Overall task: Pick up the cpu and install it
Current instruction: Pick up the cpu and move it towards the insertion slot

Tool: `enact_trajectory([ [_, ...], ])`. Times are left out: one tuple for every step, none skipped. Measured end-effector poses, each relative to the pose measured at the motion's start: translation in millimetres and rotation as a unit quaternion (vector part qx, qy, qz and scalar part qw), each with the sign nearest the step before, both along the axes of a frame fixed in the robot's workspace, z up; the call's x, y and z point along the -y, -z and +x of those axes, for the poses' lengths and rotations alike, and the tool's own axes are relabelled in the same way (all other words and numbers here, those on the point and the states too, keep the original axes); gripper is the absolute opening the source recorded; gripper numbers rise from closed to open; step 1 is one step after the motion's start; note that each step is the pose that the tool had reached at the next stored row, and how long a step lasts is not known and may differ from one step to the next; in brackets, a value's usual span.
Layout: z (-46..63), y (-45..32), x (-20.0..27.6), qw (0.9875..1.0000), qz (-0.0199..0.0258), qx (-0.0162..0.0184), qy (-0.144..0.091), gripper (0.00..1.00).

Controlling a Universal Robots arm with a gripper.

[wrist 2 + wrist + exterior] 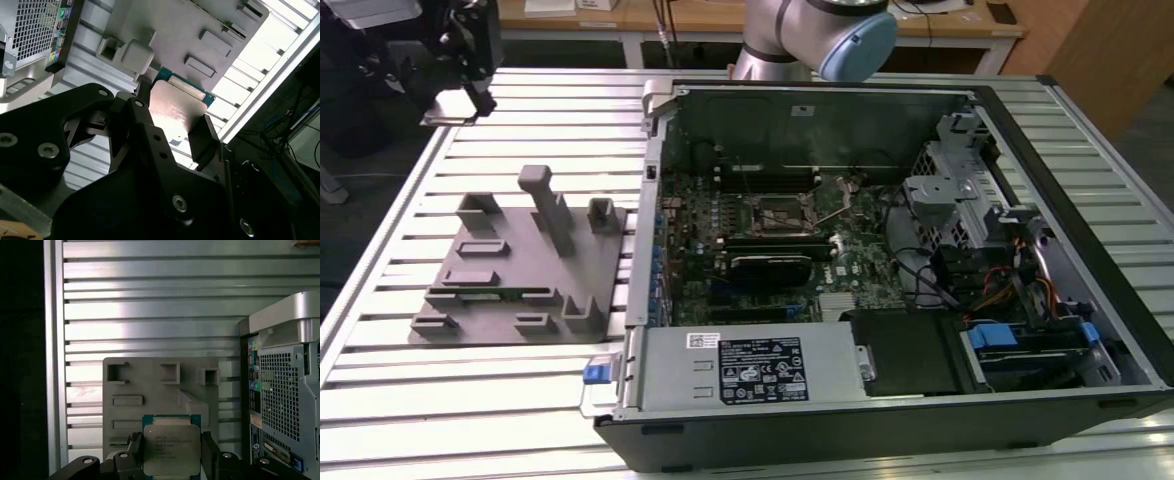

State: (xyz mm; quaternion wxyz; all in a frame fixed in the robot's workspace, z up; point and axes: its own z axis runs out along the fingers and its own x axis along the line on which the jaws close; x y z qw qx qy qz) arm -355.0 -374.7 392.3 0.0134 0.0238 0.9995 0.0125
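Observation:
The cpu (171,450) is a flat square chip with a silvery top and a green rim. My gripper (171,454) is shut on it, one black finger (135,452) on each side. The second wrist view shows the cpu (175,107) between the same fingers (202,137), held in the air above the slatted table. In the exterior view the gripper (454,105) hangs at the far left, away from the open computer case (827,120). The black motherboard socket (783,212) lies inside that case.
A grey plastic fixture plate (520,265) with raised blocks lies on the table beside the case, below the gripper in the first wrist view (150,390). The case holds a power supply (747,365), cables and drive bays. The table's edge rail (54,365) runs nearby.

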Motion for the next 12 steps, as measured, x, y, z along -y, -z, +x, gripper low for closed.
enact_trajectory([
  [1.2,0.0,-0.3,1.0000,0.0000,0.0000,0.000,0.55],
  [2.4,0.0,-0.7,1.0000,0.0000,0.0000,0.000,0.55],
  [3.7,0.0,-1.0,1.0000,0.0000,0.0000,0.000,0.55],
  [5.0,-0.1,-1.3,1.0000,0.0000,-0.0001,0.000,0.55],
  [6.2,0.0,-1.7,1.0000,0.0000,0.0000,0.000,0.55],
  [7.5,0.0,-2.0,1.0000,0.0000,0.0000,0.000,0.55],
  [8.8,0.0,-2.4,1.0000,0.0000,0.0000,0.000,0.55],
  [10.2,0.0,-2.7,1.0000,0.0000,0.0000,0.000,0.55],
  [11.6,0.0,-3.0,1.0000,0.0000,0.0000,0.000,0.55],
  [13.1,0.0,-3.3,1.0000,0.0000,0.0000,0.000,0.55],
  [14.5,0.0,-3.6,1.0000,0.0000,0.0000,0.000,0.55],
  [16.0,0.0,-4.0,1.0000,0.0000,0.0000,0.000,0.55],
])
